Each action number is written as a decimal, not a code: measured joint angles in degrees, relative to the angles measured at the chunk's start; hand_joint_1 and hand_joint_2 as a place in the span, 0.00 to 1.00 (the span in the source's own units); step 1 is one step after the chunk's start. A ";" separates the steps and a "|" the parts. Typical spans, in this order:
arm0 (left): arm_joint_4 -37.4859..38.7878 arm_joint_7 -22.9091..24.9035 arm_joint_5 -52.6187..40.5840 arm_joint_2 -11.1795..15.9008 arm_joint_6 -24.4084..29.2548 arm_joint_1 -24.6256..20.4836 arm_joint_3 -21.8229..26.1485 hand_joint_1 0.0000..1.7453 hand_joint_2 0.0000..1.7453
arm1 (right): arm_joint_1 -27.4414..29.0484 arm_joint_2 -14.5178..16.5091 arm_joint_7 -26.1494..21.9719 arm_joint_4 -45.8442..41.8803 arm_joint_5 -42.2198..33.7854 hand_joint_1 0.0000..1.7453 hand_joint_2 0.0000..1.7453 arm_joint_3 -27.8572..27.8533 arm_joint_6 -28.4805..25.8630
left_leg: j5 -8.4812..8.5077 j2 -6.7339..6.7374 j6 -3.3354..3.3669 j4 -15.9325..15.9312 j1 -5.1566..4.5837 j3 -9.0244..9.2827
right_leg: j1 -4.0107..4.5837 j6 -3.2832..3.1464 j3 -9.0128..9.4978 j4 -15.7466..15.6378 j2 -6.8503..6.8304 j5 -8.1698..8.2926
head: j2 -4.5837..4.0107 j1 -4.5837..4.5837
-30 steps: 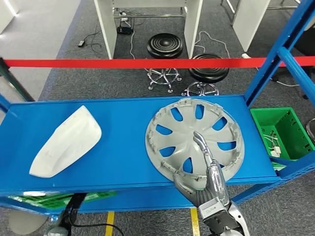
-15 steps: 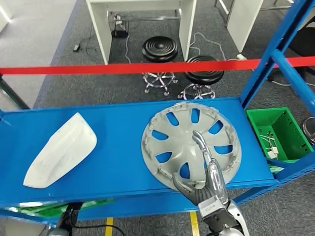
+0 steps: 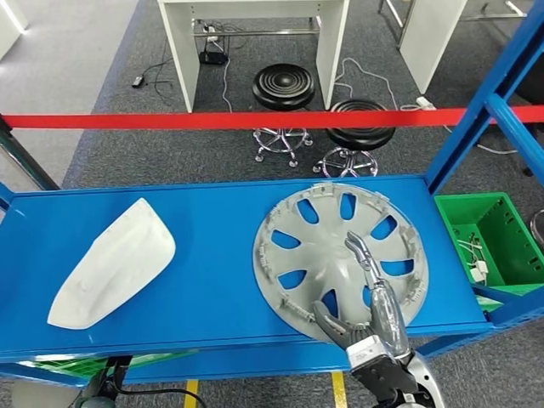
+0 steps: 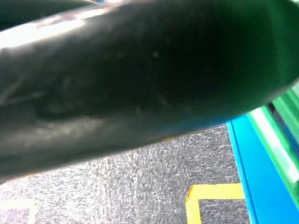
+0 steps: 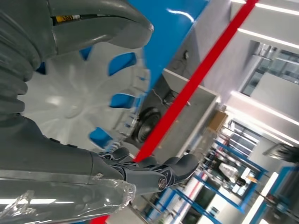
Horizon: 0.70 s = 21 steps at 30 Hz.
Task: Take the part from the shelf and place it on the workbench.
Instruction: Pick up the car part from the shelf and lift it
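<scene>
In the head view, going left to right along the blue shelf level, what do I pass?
White molded part → grey wheel cover, with the right hand reaching over its near edge → green bin just past the shelf's right end.

Right hand (image 3: 372, 319): silver-grey metallic shell, glossy | fingers (image 3: 359, 252): dark grey, segmented, with a round screw at a pivot | thumb: thick, dark grey | wrist: black block with small white label, grey ribbed cover | near thumb base: yellow marking strip | forearm: silver, rounded
</scene>
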 joint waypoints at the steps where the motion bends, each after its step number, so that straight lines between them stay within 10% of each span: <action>1: 0.00 0.04 -0.02 0.01 0.04 0.02 0.00 0.00 0.00 | 0.10 -0.13 0.23 -0.03 0.18 0.00 1.00 -0.06 0.38 | 0.13 0.01 -0.34 0.07 0.02 -0.02 | 0.05 -0.30 0.17 -0.12 0.03 0.16 | 0.00 -0.01; 4: 0.01 0.13 -0.03 0.02 0.08 -0.01 -0.02 0.00 0.00 | 0.22 -0.46 0.46 -0.05 0.66 0.00 1.00 -0.26 0.80 | -1.39 0.11 -1.33 2.23 0.10 -0.74 | -0.28 -1.06 0.86 -0.41 0.02 0.84 | 0.00 -0.12; 8: 0.01 0.16 -0.03 0.08 0.09 0.05 -0.03 0.00 0.00 | 0.40 -0.65 0.55 -0.05 0.70 0.00 1.00 -0.40 0.91 | -7.74 0.17 -1.95 15.18 0.18 -6.82 | -0.37 -1.51 0.94 -0.45 -0.03 0.80 | 0.00 -0.18; 10: 0.01 0.17 -0.03 0.11 0.09 0.13 -0.02 0.00 0.00 | 0.50 -0.74 0.62 -0.05 0.70 0.00 1.00 -0.44 0.96 | -6.19 0.19 -1.85 14.41 0.20 -6.74 | -0.38 -1.51 1.04 -0.44 0.01 0.77 | 0.00 -0.18; 13: 0.01 0.17 -0.03 0.18 0.10 0.00 -0.02 0.00 0.00 | 0.50 -0.81 0.66 -0.05 0.70 0.00 1.00 -0.50 0.96 | -0.78 0.27 -1.51 3.33 0.17 -2.03 | -0.26 -1.18 1.24 -0.35 0.05 0.61 | 0.00 -0.18; 17: 0.01 0.20 -0.03 0.15 0.12 0.06 -0.01 0.00 0.00 | 0.50 -1.15 1.76 -0.05 1.31 0.00 0.00 -0.60 2.13 | 0.59 0.23 -0.28 -0.42 0.05 -0.69 | -0.07 -0.12 0.75 -0.31 0.04 0.46 | 0.00 -0.11; 21: 0.01 0.21 -0.03 0.21 -0.01 0.08 -0.01 0.00 0.00 | 0.37 -2.38 2.94 -0.02 3.18 0.00 0.00 -0.84 3.10 | 0.83 0.29 0.75 -0.66 0.40 -0.51 | -0.30 1.19 -2.72 7.41 -0.08 -4.24 | 0.00 0.54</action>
